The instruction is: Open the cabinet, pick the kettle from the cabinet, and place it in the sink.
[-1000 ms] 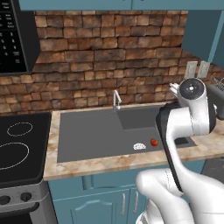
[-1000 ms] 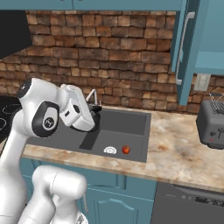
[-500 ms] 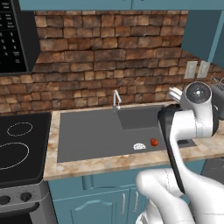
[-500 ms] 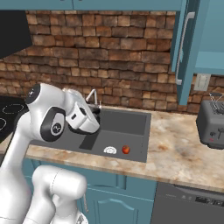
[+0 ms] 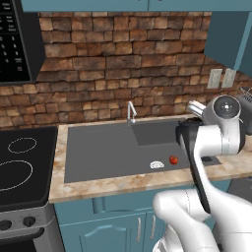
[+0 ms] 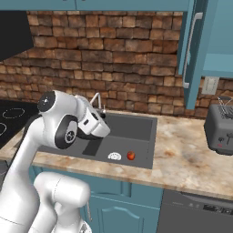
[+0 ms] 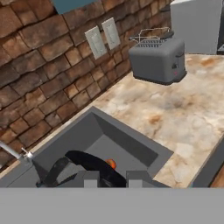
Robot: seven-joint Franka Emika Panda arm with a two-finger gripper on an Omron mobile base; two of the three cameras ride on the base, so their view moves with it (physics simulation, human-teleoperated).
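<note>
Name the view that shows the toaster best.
The hand view: the toaster stands whole on the counter by the brick wall, slots and wire rack plain. The right base view has it cut by the right edge; the left base view gives a sliver behind the arm.

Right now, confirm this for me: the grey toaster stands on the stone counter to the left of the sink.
Not quite. The toaster does stand on the stone counter, but to the right of the sink, not the left. The right base view shows it, out past the basin's right rim.
</note>
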